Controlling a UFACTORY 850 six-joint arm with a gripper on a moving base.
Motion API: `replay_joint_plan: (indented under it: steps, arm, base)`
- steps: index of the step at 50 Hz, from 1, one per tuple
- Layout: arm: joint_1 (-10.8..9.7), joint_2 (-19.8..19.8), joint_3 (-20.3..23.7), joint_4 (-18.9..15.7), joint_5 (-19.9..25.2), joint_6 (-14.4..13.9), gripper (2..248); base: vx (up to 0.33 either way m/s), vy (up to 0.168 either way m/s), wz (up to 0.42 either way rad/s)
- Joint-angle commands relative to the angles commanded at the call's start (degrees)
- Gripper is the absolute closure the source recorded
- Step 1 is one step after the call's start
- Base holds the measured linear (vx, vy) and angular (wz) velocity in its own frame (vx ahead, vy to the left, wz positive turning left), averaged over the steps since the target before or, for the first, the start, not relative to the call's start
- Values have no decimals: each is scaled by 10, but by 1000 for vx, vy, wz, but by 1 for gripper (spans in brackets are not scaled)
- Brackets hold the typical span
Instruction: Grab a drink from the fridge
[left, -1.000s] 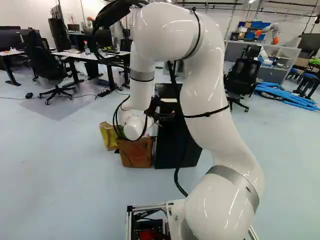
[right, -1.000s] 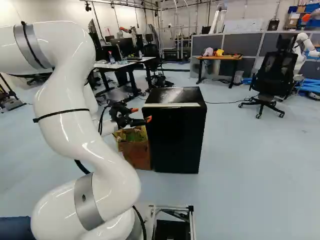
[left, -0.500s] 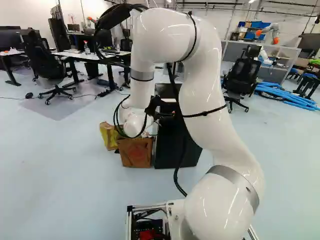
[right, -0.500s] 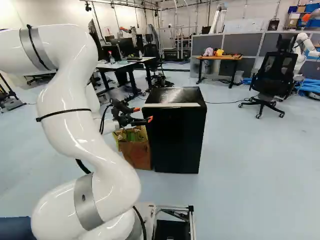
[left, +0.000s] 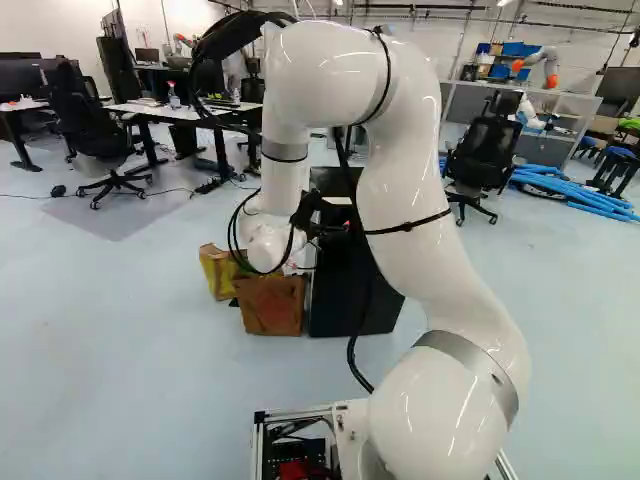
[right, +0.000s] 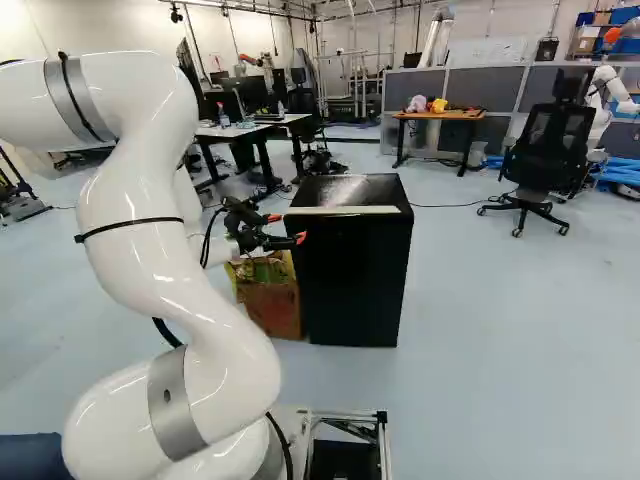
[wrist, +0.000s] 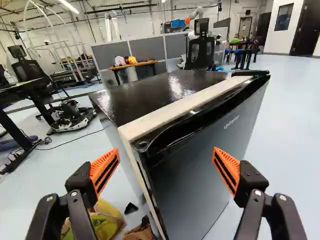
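Looks like a robotics lab: another robot (left: 551, 66), desks (right: 246, 130), office chair (right: 552, 148).

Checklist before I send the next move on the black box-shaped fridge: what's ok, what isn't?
1. Black gripper with orange pads open: ok.
2. Black box-shaped fridge ahead of the gripper, near corner facing it: ok.
3. Flat dark fridge door open for reaching in: not ok, it's shut.
4. Drink in sight: ok, a bottle on the desk in the background.
5. Clearance to the brown cardboard box beside the fridge: cannot tell.
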Motion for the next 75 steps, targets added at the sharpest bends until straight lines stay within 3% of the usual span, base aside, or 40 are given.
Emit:
replay_joint_plan:
  steps: [75]
  arm:
    - [0, 12, 22, 27, 0, 0, 3]
  base:
    - [0, 0, 0]
